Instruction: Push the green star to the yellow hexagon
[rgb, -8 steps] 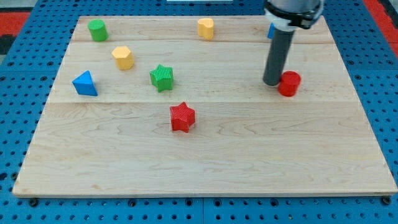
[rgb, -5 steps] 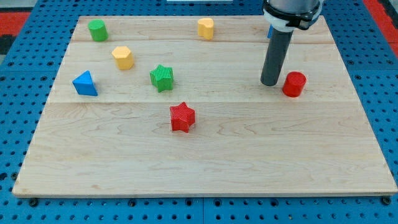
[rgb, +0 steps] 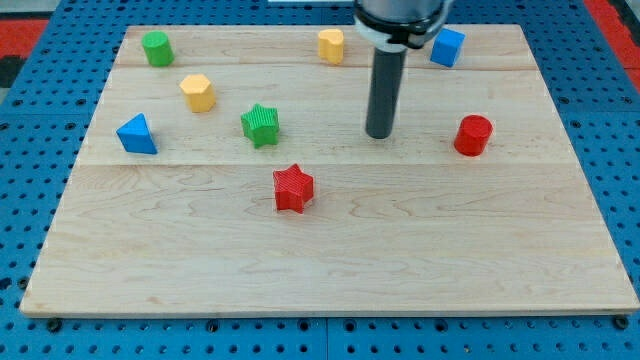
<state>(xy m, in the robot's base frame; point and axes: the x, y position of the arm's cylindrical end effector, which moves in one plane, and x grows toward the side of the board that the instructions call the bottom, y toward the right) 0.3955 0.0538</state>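
Observation:
The green star (rgb: 260, 124) lies on the wooden board left of centre. The yellow hexagon (rgb: 198, 92) sits up and to the left of it, a short gap away. My tip (rgb: 378, 134) rests on the board well to the right of the green star, roughly level with it, touching no block.
A red star (rgb: 293, 188) lies below and right of the green star. A blue triangle (rgb: 136, 134) is at the left, a green cylinder (rgb: 155, 47) at the top left, a second yellow block (rgb: 331, 44) at the top, a blue cube (rgb: 447, 46) top right, a red cylinder (rgb: 472, 134) at the right.
My tip has left the red cylinder and moved left across the board toward the green star. The blue cube, hidden before behind the rod, now shows. No block has moved but the red cylinder, slightly to the right.

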